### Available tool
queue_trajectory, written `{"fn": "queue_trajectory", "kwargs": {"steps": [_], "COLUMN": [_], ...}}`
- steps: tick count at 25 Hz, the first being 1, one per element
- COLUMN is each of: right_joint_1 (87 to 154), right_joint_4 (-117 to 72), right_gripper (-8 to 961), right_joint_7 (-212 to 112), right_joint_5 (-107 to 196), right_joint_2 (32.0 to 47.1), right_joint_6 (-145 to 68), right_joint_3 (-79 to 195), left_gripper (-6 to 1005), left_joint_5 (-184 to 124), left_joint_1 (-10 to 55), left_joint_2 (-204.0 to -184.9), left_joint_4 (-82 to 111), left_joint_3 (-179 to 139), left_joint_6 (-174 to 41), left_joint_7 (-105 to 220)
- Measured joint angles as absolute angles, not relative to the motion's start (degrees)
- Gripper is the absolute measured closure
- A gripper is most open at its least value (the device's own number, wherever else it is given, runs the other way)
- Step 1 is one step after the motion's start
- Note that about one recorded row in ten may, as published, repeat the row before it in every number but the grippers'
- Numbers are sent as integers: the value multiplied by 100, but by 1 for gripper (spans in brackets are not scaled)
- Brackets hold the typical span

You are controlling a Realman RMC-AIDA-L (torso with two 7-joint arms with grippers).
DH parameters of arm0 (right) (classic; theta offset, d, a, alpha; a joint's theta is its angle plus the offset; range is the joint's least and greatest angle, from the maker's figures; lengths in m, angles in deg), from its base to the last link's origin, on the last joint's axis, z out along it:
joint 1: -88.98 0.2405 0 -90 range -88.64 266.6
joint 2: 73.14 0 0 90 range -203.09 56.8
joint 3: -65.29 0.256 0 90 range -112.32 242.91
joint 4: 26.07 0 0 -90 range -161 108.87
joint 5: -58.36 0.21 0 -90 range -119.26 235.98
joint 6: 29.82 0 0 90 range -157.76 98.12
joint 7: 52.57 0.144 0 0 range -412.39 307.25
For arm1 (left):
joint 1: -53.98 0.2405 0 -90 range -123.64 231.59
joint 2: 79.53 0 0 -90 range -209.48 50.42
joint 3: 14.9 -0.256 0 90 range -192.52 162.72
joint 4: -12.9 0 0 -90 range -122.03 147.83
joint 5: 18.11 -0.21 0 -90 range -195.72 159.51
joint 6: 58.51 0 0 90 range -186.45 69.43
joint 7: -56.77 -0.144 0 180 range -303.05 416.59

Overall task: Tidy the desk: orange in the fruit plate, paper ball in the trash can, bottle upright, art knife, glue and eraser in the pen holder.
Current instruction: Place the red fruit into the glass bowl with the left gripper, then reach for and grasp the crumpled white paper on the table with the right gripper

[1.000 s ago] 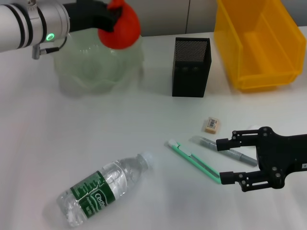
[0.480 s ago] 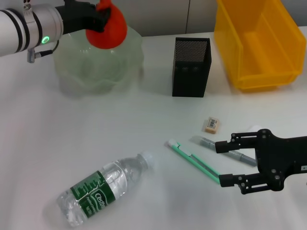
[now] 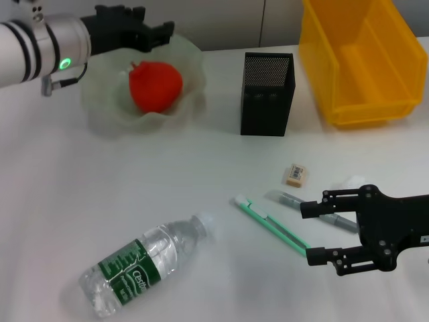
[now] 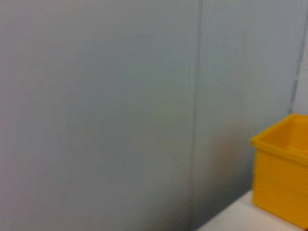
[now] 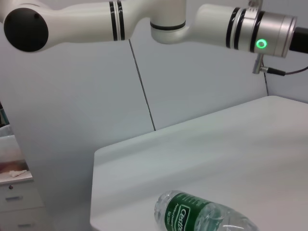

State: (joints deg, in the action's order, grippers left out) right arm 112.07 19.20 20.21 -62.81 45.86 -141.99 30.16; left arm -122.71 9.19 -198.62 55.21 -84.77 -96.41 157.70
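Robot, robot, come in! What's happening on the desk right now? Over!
Left gripper open above fruit plate. Orange in plate. Right gripper open over art knife. Bottle lying flat; nothing blocking.

Open desk (image 3: 120, 194) between fruit plate (image 3: 191, 100) and lying bottle (image 3: 144, 263). Pen holder (image 3: 266, 94) top unobstructed; yellow bin (image 3: 362, 64) close on its right. Right claw (image 3: 310, 231) hangs over knife (image 3: 269, 225) and glue (image 3: 295, 201); eraser (image 3: 296, 174) clear.

My left forearm (image 3: 40, 40) is glossy white with a brushed metal cuff. The bowl (image 3: 100, 114) looks like frosted, translucent plastic, the pen holder (image 3: 266, 94) matt black mesh, the bin (image 3: 355, 107) smooth yellow plastic, the bottle (image 3: 144, 265) clear, shiny plastic.
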Motion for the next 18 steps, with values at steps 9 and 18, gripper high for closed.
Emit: {"fn": "queue_trajectory", "kwargs": {"steps": [9, 18], "right_joint_1": [11280, 11644], "right_joint_4": [2397, 3627], "right_gripper": [227, 227], "right_joint_7": [2743, 4292], "right_joint_5": [-6271, -6564], "right_joint_2": [4555, 4521], "right_joint_6": [-14151, -14185], "right_joint_3": [3057, 2989], "left_gripper": [323, 154], "left_joint_5": [-11182, -11198], "left_joint_1": [1839, 2912], "left_joint_2": [-19759, -19559], "left_joint_4": [6069, 6018], "left_joint_3": [-8084, -7453], "left_joint_6": [-12302, -15145], "left_joint_7": [14449, 13275]}}
